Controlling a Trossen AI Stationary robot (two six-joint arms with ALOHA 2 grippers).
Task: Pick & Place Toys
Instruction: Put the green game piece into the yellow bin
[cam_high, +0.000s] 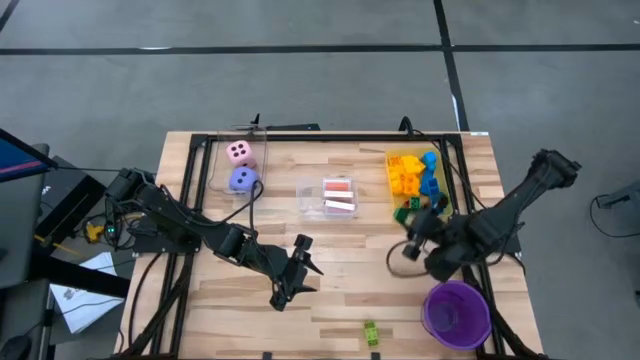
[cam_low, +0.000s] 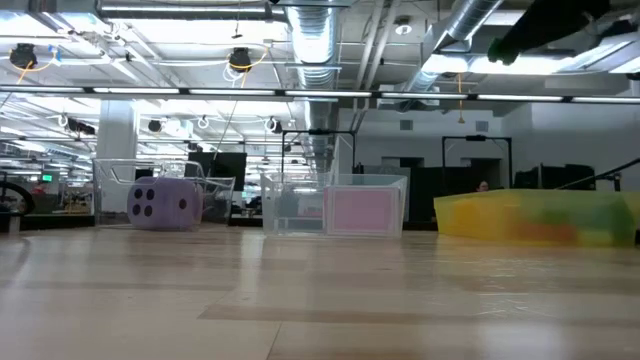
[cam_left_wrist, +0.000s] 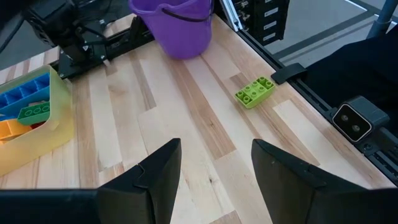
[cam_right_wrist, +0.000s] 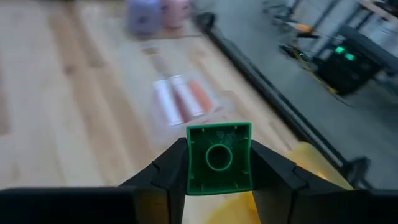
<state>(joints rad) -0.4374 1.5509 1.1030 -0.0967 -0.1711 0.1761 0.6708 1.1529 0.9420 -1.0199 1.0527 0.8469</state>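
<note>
Both arms are dark, near-black machines built of chunky jointed segments, the left arm (cam_high: 190, 228) trailing loose black cables along its links with a bit of yellow wiring near its base, the right arm (cam_high: 510, 205) carrying a black cable that loops out beside its wrist. The left gripper (cam_left_wrist: 214, 177) ends in two broad, matte black fingers (cam_left_wrist: 158, 177) with flat angular faces and chamfered edges, rising from a wide dark bar. The right gripper (cam_right_wrist: 219, 163) has the same blunt black wedge-shaped fingers (cam_right_wrist: 168, 174), smooth and unmarked
</note>
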